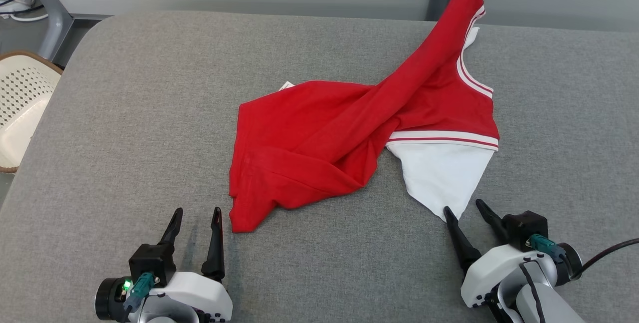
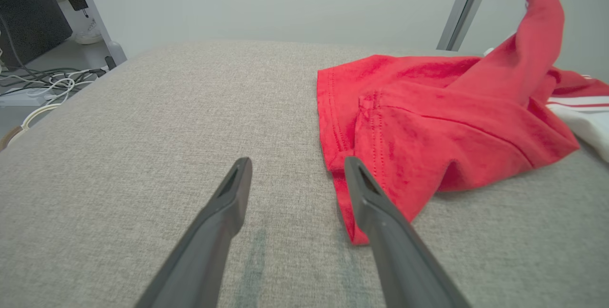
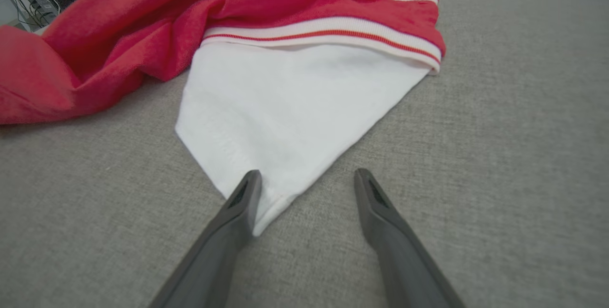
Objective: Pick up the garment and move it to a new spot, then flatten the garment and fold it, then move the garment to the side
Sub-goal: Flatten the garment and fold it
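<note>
Garment [image 1: 319, 133], red with white striped trim and a white panel, lies crumpled on the grey fabric-covered table [image 1: 150, 113], from its middle to the far edge on the right, where a red part rises. The white panel's corner points toward the near edge. The left gripper [image 1: 196, 210] sits at the near edge, fingers spread, just beside the garment's near red corner. The right gripper [image 1: 463, 205], fingers also spread, sits right at the tip of the white corner. A cream perforated basket [image 1: 20, 108] stands off the table's left edge.

In the left wrist view, the left gripper [image 2: 296, 160] has its fingers wide apart with bare table [image 2: 142, 132] between them. One finger overlaps the hem of the garment [image 2: 428, 122]; I cannot tell whether they touch.

In the right wrist view, the right gripper [image 3: 307, 173] is spread and pinching nothing. The white panel [image 3: 285, 108] tapers to a tip against one finger.
</note>
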Tool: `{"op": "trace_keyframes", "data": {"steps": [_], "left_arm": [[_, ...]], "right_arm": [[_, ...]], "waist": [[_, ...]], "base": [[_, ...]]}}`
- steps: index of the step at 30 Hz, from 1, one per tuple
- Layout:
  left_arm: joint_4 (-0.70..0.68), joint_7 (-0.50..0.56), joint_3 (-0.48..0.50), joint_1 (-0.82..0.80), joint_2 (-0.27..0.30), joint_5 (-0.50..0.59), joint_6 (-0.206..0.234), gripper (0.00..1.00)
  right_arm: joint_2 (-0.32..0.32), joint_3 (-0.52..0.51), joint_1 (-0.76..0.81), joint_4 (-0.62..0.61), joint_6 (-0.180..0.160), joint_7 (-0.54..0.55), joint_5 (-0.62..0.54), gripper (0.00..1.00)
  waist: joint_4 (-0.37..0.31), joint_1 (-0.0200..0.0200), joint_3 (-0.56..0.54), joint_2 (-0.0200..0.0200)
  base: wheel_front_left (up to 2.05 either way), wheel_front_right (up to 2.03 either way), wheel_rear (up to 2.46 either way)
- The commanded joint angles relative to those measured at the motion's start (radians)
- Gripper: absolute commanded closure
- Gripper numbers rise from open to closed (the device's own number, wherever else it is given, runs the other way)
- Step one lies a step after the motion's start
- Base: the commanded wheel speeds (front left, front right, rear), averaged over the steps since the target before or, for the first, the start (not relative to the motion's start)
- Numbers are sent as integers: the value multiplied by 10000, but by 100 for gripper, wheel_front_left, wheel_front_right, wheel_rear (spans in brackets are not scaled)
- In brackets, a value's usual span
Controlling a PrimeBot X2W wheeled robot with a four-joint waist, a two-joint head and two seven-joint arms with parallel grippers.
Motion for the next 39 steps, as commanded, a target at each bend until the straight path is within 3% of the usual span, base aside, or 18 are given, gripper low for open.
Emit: {"op": "trace_keyframes", "data": {"steps": [1,2,3,10,16,23,32,34,35,36,39], "left_arm": [[-14,3,33,-65,40,24,-3,0],[-12,3,48,-71,43,30,0,0],[-12,3,55,-74,42,32,9,0],[-4,3,236,171,35,86,22,0],[5,3,355,368,40,147,-41,0],[69,3,400,584,43,114,15,0],[186,3,484,946,43,189,24,0],[217,3,508,1013,42,211,14,0],[234,3,518,1066,42,233,6,0],[251,3,529,1109,42,240,-6,0],[286,3,572,1180,42,260,-39,0]], "right_arm": [[29,133,59,329,1,73,-4,53],[67,178,43,384,1,83,1,84],[97,228,56,438,2,83,32,100],[-19,-307,178,-113,-2,51,384,100],[-241,-1157,723,-1676,1,43,637,100],[-511,-1427,1500,-3212,1,41,1003,100],[-754,-1542,2621,-2913,1,43,1067,100],[-751,-1573,2748,-2564,1,43,885,51],[-721,-1582,2771,-2432,1,42,819,7],[-688,-1647,2774,-2338,1,43,754,0],[-521,-1938,2791,-2342,1,43,431,0]], "waist": [[33,0,13,-1],[39,0,15,-1],[40,0,8,-1],[-223,0,-218,-1],[-860,0,-662,-1],[-1551,0,-1206,-1],[-1852,0,-1639,-1],[-1891,0,-1719,-1],[-1910,0,-1759,-1],[-1926,0,-1782,-1],[-1987,0,-1830,-1]], "base": [[0,0,0],[0,0,0],[0,0,0],[0,0,0],[0,0,0],[0,0,0],[0,0,0],[0,0,0],[0,0,0],[0,0,0],[0,0,0]]}}
